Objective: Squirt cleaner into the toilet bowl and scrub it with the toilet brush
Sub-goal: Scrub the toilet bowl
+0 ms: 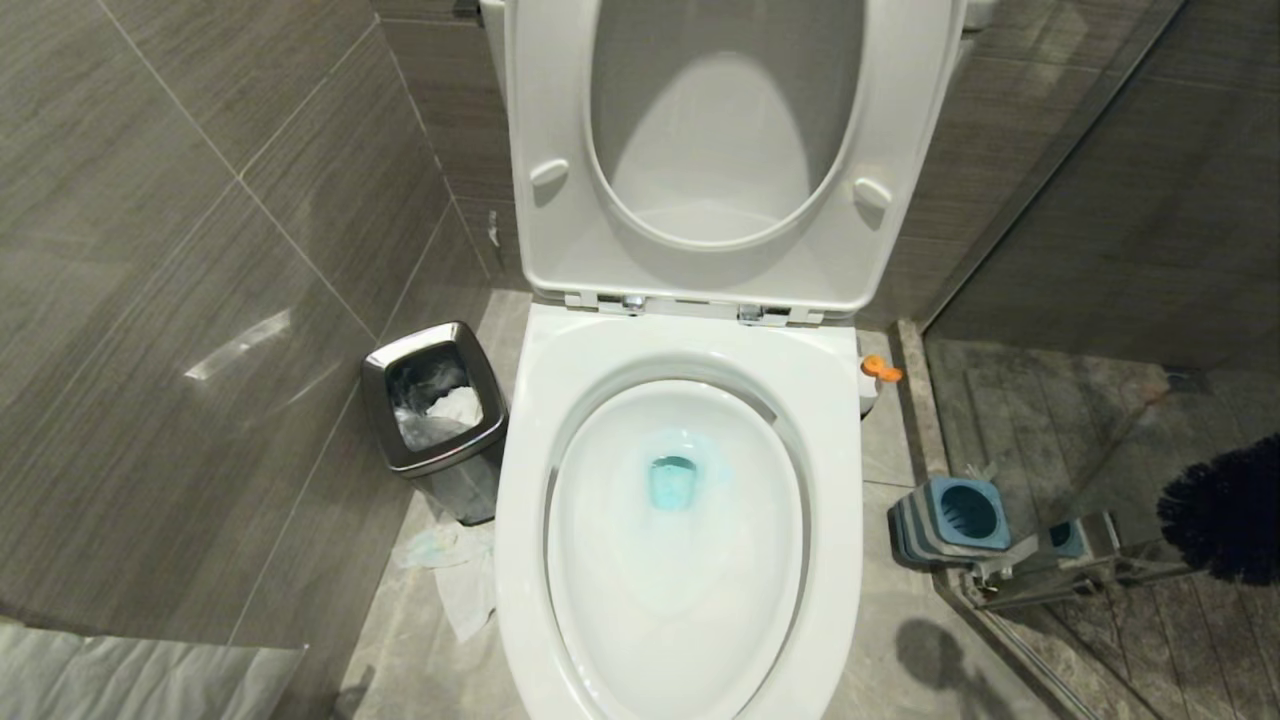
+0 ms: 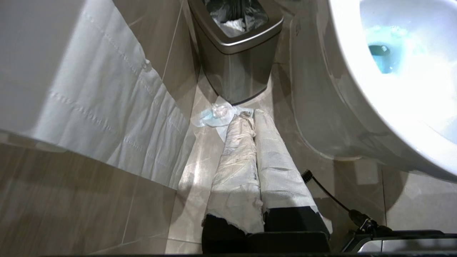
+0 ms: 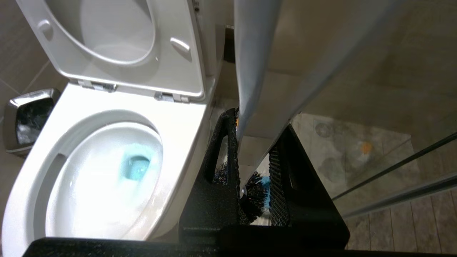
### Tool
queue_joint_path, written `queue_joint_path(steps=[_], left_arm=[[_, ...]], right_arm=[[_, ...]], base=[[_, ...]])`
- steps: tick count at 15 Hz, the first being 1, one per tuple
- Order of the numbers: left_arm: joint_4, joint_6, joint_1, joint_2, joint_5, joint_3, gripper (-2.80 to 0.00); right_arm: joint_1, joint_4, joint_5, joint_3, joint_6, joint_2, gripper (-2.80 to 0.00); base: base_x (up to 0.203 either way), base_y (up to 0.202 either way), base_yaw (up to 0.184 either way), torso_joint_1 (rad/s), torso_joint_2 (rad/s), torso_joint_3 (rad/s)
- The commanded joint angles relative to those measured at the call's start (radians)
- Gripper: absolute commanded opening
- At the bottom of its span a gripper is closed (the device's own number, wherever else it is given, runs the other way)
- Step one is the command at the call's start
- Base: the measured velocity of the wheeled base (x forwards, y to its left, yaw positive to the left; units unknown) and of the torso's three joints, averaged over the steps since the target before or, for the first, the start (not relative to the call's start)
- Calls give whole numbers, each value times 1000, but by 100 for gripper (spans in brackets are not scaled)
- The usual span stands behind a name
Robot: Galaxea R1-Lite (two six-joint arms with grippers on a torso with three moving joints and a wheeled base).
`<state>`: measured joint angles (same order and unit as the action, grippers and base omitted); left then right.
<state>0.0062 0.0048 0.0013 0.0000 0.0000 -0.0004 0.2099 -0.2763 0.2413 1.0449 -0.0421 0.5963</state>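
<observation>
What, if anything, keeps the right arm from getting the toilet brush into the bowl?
Probably nothing, so yes: the right gripper holds the toilet brush clear of its holder, beside the toilet bowl, whose seat is up and basin open.

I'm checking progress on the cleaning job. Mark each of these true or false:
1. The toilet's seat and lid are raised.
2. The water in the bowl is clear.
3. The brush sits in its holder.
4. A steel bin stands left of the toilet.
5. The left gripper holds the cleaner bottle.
1. True: above the glossy white ceramic toilet bowl, the white seat and lid stand up.
2. False: teal-blue liquid pools at the bottom.
3. False: the blue-and-grey square holder is empty. The right gripper holds the whitish-handled, black-bristled toilet brush out to the right.
4. True: the small steel bin is there.
5. False: the white, orange-nozzled cleaner bottle sits beside the toilet's right rim. The left gripper is shut and empty.
</observation>
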Motion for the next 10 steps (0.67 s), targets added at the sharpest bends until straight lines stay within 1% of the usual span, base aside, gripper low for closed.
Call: queue_joint_path(steps=[1, 4, 5, 7, 10], left_arm=[[0, 0, 0, 0, 0, -1, -280], [0, 0, 0, 0, 0, 0, -280], [0, 0, 0, 0, 0, 0, -280], [0, -1, -1, 0, 0, 0, -280], [0, -4, 0, 0, 0, 0, -280]], right_arm=[[-1, 50, 15, -4, -1, 109, -280], [-8, 155, 50, -12, -4, 256, -280], [-26, 197, 55, -13, -4, 313, -280], [-120, 293, 47, -14, -1, 417, -280], [-285, 344, -37, -10, 0, 513, -280]], base=[[0, 0, 0, -2, -2, 204], [0, 0, 0, 2, 1, 200], [0, 0, 0, 6, -1, 193], [0, 0, 0, 3, -2, 202], [0, 0, 0, 3, 3, 200]])
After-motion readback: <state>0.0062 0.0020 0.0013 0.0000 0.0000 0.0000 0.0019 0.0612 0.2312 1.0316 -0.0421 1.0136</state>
